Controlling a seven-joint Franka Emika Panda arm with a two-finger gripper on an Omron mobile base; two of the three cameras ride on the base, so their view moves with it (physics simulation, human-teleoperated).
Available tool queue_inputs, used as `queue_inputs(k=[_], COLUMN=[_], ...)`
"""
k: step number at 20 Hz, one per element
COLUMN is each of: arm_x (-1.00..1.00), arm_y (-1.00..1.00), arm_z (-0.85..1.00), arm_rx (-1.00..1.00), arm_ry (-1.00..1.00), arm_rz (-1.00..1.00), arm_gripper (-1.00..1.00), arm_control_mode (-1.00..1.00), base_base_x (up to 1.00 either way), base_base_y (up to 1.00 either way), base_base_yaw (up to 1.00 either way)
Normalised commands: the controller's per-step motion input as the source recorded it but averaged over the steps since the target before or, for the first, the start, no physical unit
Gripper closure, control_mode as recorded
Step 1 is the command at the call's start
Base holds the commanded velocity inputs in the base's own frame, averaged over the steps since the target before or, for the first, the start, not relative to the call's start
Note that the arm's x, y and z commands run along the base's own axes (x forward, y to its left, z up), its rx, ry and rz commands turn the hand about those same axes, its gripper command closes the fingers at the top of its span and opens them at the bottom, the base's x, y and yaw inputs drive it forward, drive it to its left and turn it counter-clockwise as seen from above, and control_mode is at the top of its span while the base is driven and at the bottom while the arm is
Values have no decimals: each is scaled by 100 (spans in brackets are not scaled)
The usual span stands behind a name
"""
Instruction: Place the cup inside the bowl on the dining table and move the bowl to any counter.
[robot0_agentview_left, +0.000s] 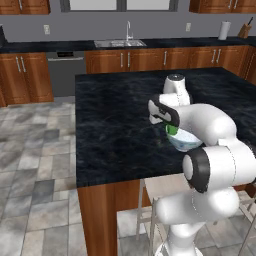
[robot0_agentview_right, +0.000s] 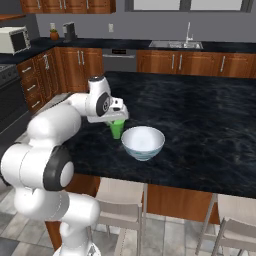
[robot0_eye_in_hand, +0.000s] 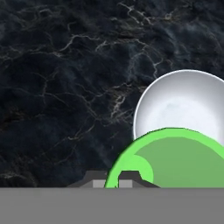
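Gripper: the gripper (robot0_agentview_right: 117, 119) is clenched on the rim of the cup (robot0_agentview_right: 117, 129), one fingertip (robot0_eye_in_hand: 128, 177) inside the mouth in the hand view.
Cup: green, upright under the hand, just beside the bowl (robot0_agentview_right: 143, 142); from the right it looks clear of the tabletop.
Bowl: pale, standing on the dining table (robot0_agentview_right: 210, 125) near its front edge; the left base view shows most of it (robot0_agentview_left: 184, 141) below the arm.
Hand view: cup (robot0_eye_in_hand: 175, 162) overlaps the bowl (robot0_eye_in_hand: 183, 105).
Background: counter (robot0_agentview_right: 125, 44) along the wall.

Bowl (robot0_agentview_right: 143, 143) on the tabletop (robot0_agentview_right: 210, 125), near its front edge. Cup (robot0_agentview_right: 117, 129) just left of bowl, under the pincer (robot0_agentview_right: 118, 119).
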Motion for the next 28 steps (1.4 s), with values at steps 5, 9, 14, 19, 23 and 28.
queue_inputs(k=[5, 9, 14, 19, 23, 28], arm_x=[7, 37, 22, 19, 9, 4], arm_y=[-48, -62, -31, -2, 0, -7], arm_z=[4, -11, -6, -12, -23, -30], arm_rx=[0, 0, 0, 0, 0, 0], arm_ry=[5, 1, 0, 0, 0, 0], arm_rz=[0, 0, 0, 0, 0, 0], arm_gripper=[100, 100, 100, 100, 100, 100], arm_control_mode=[-100, -100, -100, -100, -100, -100], base_base_x=[0, 0, 0, 0, 0, 0], base_base_y=[0, 0, 0, 0, 0, 0], base_base_yaw=[0, 0, 0, 0, 0, 0])
